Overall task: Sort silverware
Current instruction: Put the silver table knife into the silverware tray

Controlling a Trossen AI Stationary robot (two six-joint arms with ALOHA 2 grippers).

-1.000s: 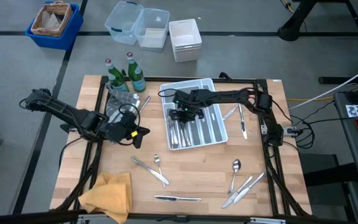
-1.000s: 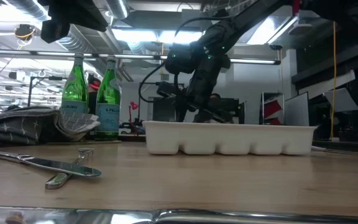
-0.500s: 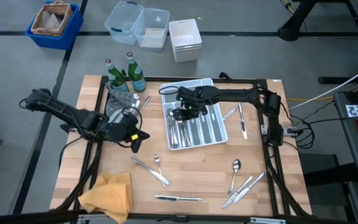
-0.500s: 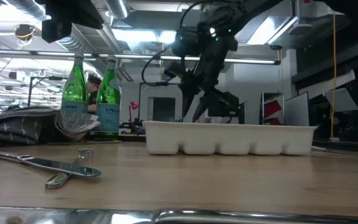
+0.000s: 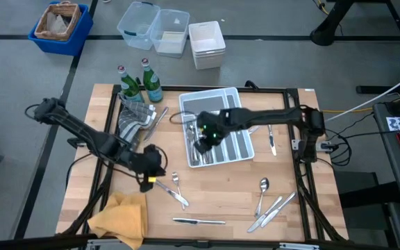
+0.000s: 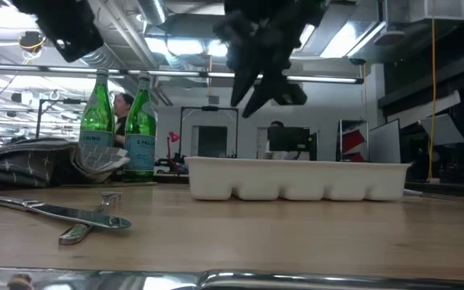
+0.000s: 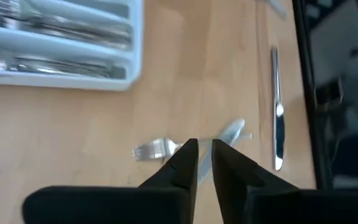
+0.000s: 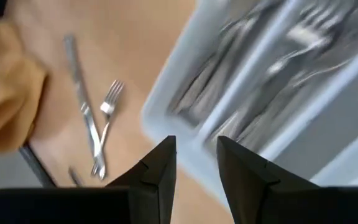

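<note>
The white tray [image 5: 236,97] lies on the far middle of the table and holds several pieces of silverware [image 5: 203,147]. My right gripper [image 5: 200,143] hovers open and empty above the tray's near left corner [image 8: 160,115]. A fork [image 7: 156,148] and a knife [image 5: 160,182] lie crossed on the wood near the table's middle left. My left gripper [image 7: 202,149] points slantwise toward them from well above, with a narrow gap between its fingers and nothing in it. More silverware lies loose: a knife [image 5: 198,221], a spoon [image 5: 262,186] and two pieces [image 5: 271,139] right of the tray.
Two green bottles [image 5: 136,83] and a grey cloth [image 5: 133,119] stand at the far left of the table, and a yellow cloth [image 5: 121,215] lies at the near left corner. Bare wood lies between the tray and the near edge. Bins [image 5: 151,28] stand on the floor beyond.
My right gripper has risen out of the tray and drawn toward its near left corner, rolling as it went. My left gripper has moved toward the table's near edge and sunk toward the crossed fork and knife, rolling its wrist.
</note>
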